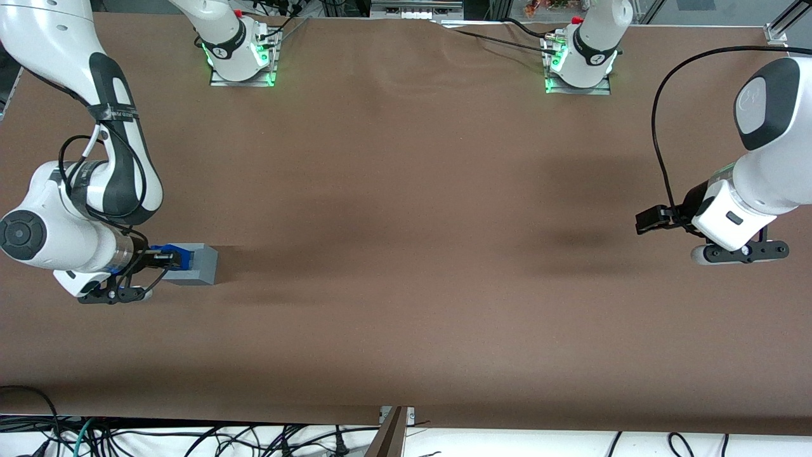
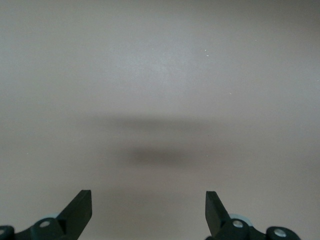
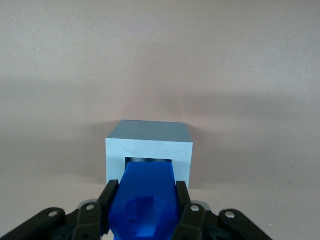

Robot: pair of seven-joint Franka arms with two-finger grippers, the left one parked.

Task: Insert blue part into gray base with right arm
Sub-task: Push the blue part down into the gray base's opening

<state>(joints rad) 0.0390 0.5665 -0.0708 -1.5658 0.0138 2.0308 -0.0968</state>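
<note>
The gray base (image 1: 198, 264) sits on the brown table at the working arm's end. In the right wrist view the gray base (image 3: 150, 145) shows its square recess facing the camera. My right gripper (image 1: 166, 259) is shut on the blue part (image 1: 179, 256), holding it right at the base. In the right wrist view the blue part (image 3: 146, 200) is clamped between both black fingers (image 3: 107, 199), and its leading end reaches into the mouth of the recess. How deep it sits is hidden.
The brown table (image 1: 406, 254) stretches wide toward the parked arm's end. Two arm mounts with green lights (image 1: 241, 57) stand at the table edge farthest from the front camera. Cables lie below the near edge.
</note>
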